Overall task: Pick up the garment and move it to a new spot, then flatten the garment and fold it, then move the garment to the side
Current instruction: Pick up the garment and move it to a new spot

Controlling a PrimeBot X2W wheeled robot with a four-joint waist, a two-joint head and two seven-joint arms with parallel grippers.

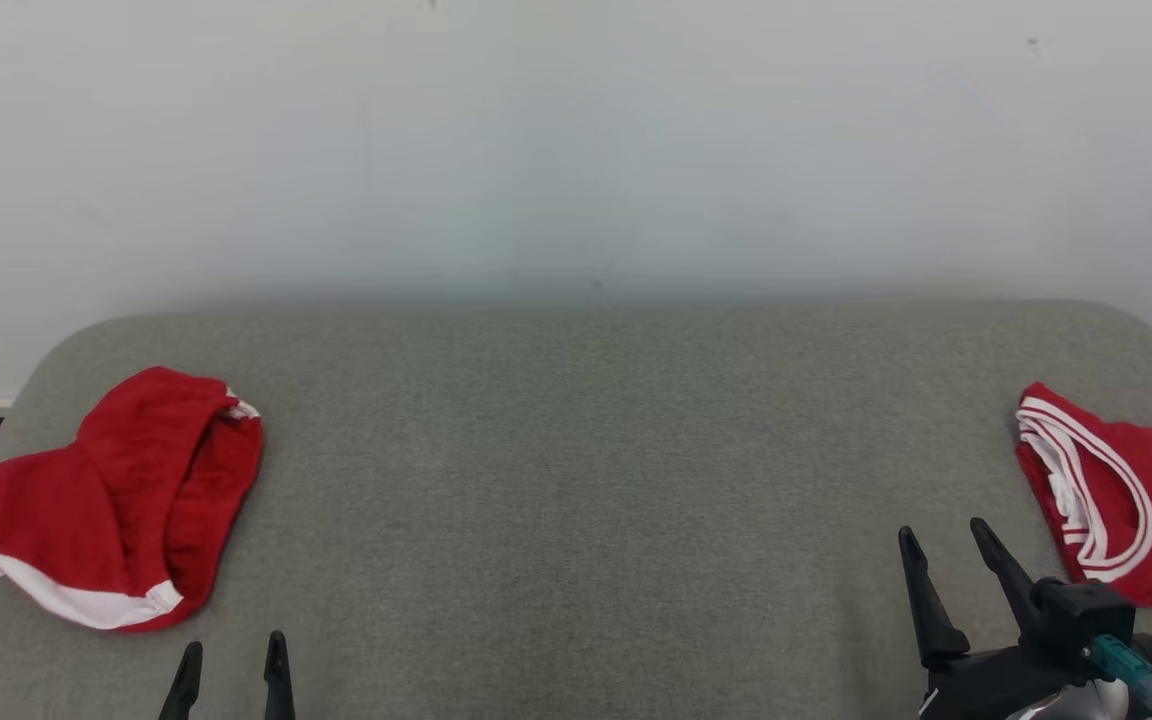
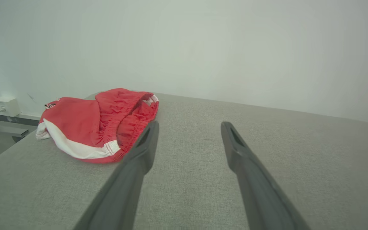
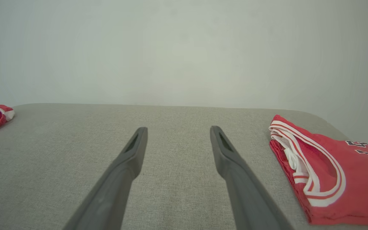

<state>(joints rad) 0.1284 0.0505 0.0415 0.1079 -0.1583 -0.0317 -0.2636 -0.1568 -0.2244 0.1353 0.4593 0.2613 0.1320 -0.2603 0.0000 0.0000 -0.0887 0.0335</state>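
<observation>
**Current state.** A crumpled pair of red shorts with white trim lies on the left part of the grey padded table, near its left edge. A red jersey lies flat and folded at the far right edge. The middle of the table is bare between them.

**Pincers.** The left gripper has its fingers apart and holds nothing. It hovers at the near edge, just right of the shorts and not touching them. The right gripper is likewise spread and empty, near the jersey's left side but apart from it.

**Step in hand.** The jersey appears finished and set aside. The shorts are judged to be the garment to handle, and the pick-up is not yet begun.

**Next move.** Bring the left gripper over the bunched waistband, lower it onto a raised fold, and close. Gather one layer cleanly where possible, as loose cloth is likely to slip or drag.
</observation>
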